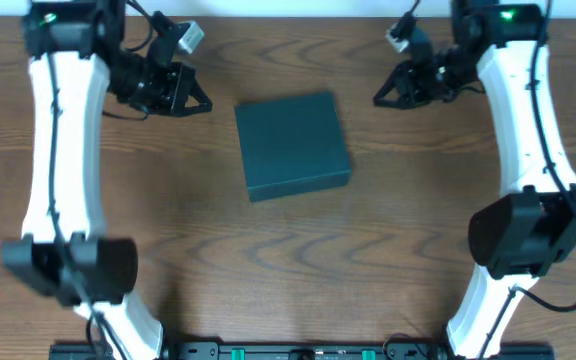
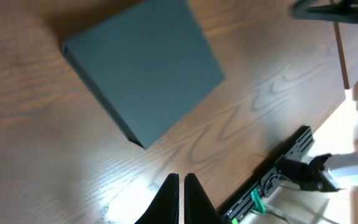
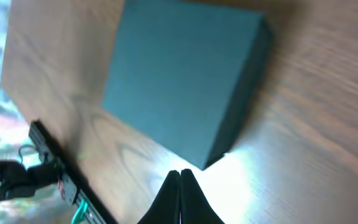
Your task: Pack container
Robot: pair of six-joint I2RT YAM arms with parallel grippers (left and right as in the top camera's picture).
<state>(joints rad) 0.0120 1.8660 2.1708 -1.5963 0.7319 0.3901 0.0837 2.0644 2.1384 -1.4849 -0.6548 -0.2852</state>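
- Overhead: the brown wood desk (image 1: 288, 262) carries the container (image 1: 293, 146) at its centre, lid down. It sits well apart from both arms, with free room on every side.
- Left wrist: my left fingers (image 2: 166, 200) are all but pressed together and hold nothing. The desk's front edge runs near, so I judge a careless shove could slide the box toward it.
- Right wrist: my right fingers (image 3: 171, 200) are closed and empty, with a box corner just ahead. Descending like this, I risk denting the lid.

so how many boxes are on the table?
1. The container, lid shut, sits flat near the middle of the table. Its contents, if any, are hidden.
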